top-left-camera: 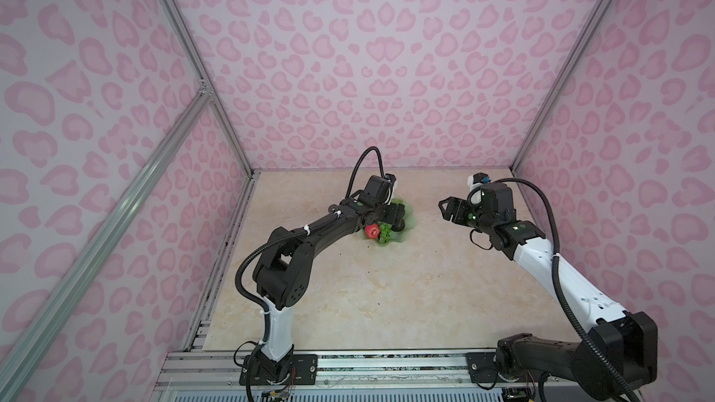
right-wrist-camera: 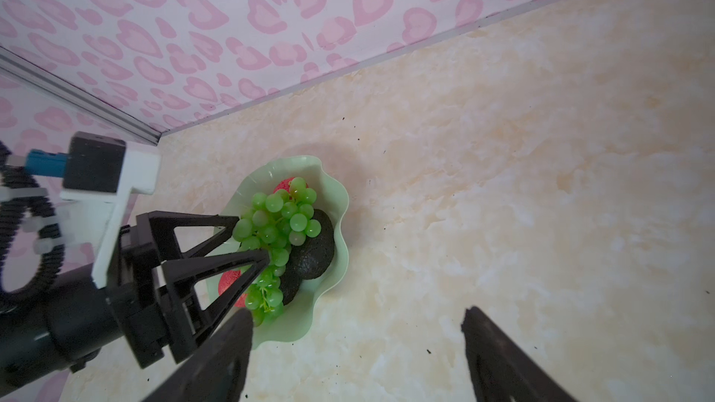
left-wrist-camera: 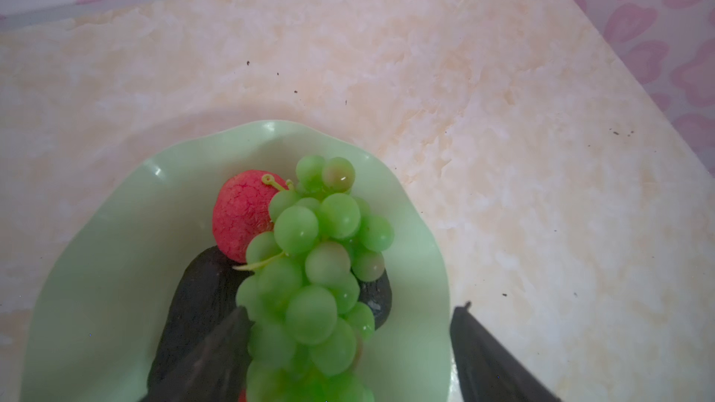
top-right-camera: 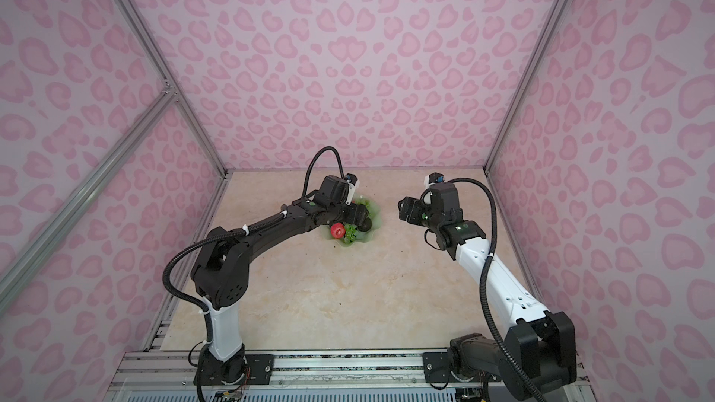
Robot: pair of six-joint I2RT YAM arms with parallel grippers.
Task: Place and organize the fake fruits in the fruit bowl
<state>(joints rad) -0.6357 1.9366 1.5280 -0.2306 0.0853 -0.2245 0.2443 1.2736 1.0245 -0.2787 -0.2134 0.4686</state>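
Observation:
The mint-green fruit bowl (top-left-camera: 411, 219) (top-right-camera: 378, 222) (left-wrist-camera: 96, 264) (right-wrist-camera: 332, 264) stands at the back middle of the table. In it lie the green grapes (left-wrist-camera: 309, 264) (right-wrist-camera: 278, 222) (top-left-camera: 385, 234) on top of two dark avocados (left-wrist-camera: 197, 303) (right-wrist-camera: 315, 253), beside a red apple (left-wrist-camera: 240, 218) (top-left-camera: 373, 230) (top-right-camera: 337, 230). A second apple (right-wrist-camera: 230, 280) shows under the left fingers. My left gripper (left-wrist-camera: 354, 307) (right-wrist-camera: 251, 237) (top-left-camera: 398, 218) hangs open over the bowl, the grapes resting against one finger. My right gripper (right-wrist-camera: 356, 311) (top-left-camera: 445, 206) (top-right-camera: 404, 206) is open and empty, to the right of the bowl.
Pink patterned walls (top-left-camera: 348, 71) close in the marble tabletop (top-left-camera: 367, 295) on three sides, the bowl near the back one. Small dark specks dot the table. The left arm (top-left-camera: 309, 237) reaches across to the bowl.

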